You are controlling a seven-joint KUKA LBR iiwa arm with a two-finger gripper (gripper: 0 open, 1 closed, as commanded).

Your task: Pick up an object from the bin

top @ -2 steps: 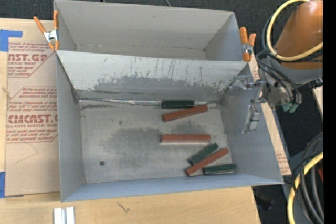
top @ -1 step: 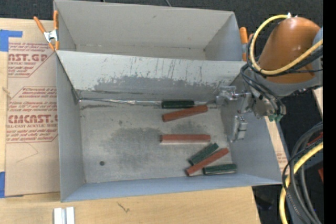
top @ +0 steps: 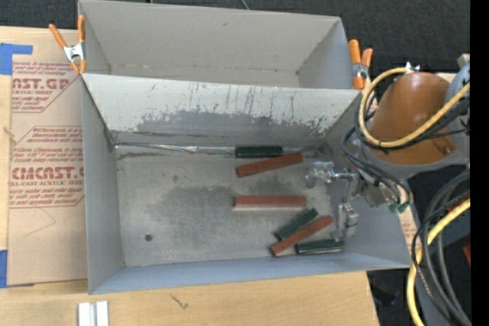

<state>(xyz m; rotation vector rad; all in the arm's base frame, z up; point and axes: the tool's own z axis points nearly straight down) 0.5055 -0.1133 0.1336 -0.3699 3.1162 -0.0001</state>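
Note:
My gripper (top: pixel 335 198) hangs low at the bin's right side, open, with nothing between its two metal fingers. One fingertip (top: pixel 315 177) points toward the bin's middle. The other (top: pixel 348 219) stands just above a small cluster at the front right: a dark green bar (top: pixel 296 224), a red-brown bar (top: pixel 302 235) lying alongside it, and a second dark green bar (top: pixel 318 246) against the front wall. A flat red-brown bar (top: pixel 269 201) lies to the gripper's left on the bin floor.
Near the back wall lie a dark green bar (top: pixel 258 152) and a red-brown bar (top: pixel 269 163), side by side. The arm's orange cover and yellow cables hang over the bin's right rim. The left half of the floor is bare metal.

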